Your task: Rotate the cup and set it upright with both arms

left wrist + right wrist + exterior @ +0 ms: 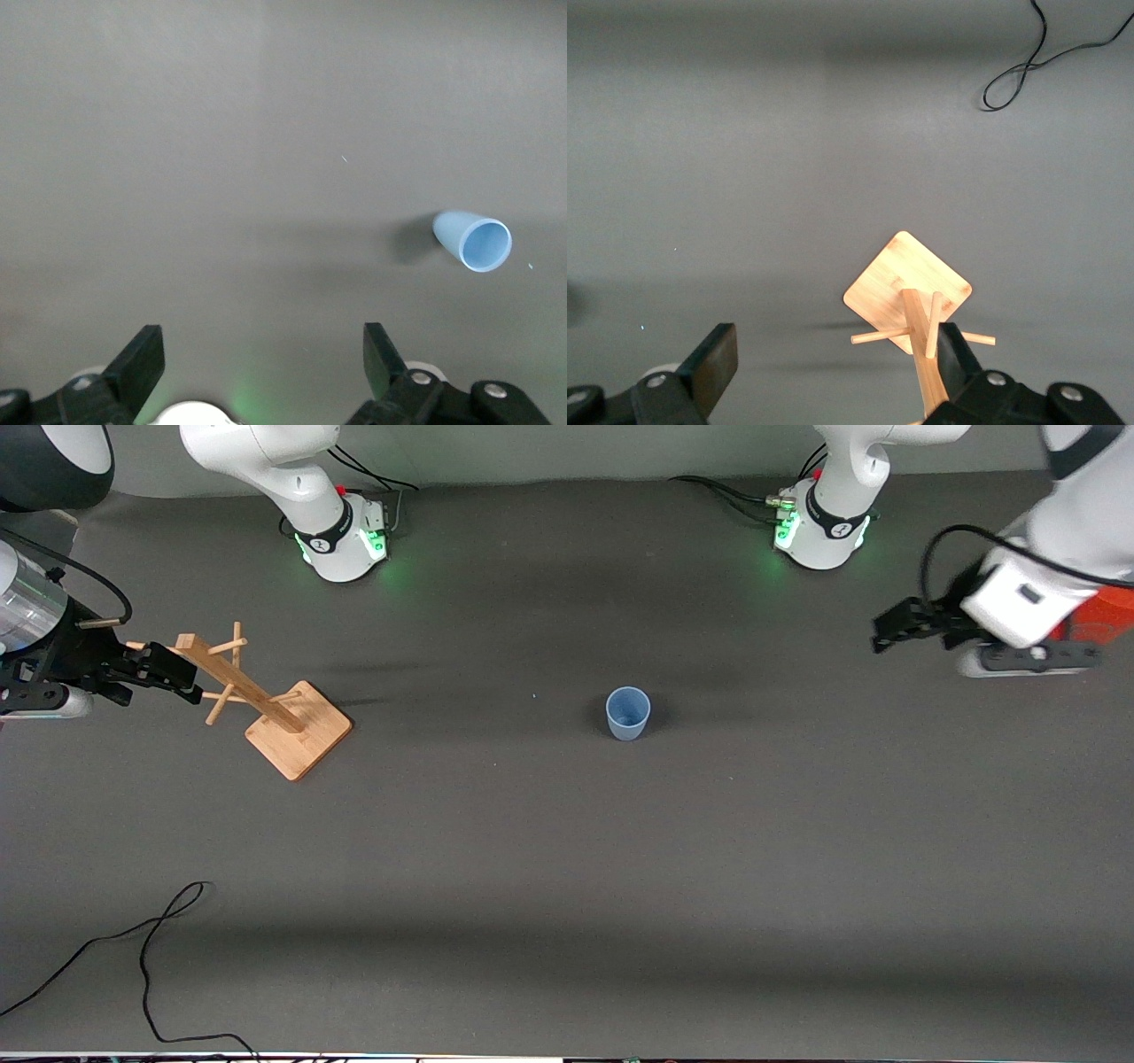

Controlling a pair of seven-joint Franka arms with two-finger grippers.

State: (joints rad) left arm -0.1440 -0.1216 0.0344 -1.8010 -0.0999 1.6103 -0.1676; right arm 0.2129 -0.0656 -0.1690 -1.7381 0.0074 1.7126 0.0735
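**Cup already upright, both arms wide apart**

Cup (627,713) standing mouth-up mid-table, roughly between the two bases, well apart from both grippers and touching nothing. Left gripper (889,631) hovering over the left arm's end of the table, fingers (142,359) spread wide, empty, cup off to one side in its wrist view. Right gripper (177,676) hanging over the wooden peg stand (298,729) at the right arm's end, also wide and empty. Judging the uprighting as done or nearly so. For any further rotating: approaching from the side, centring jaws on the tapered wall below the rim, squeezing lightly since thin plastic likely flexing or tipping. Keeping right fingers off the stand pegs.
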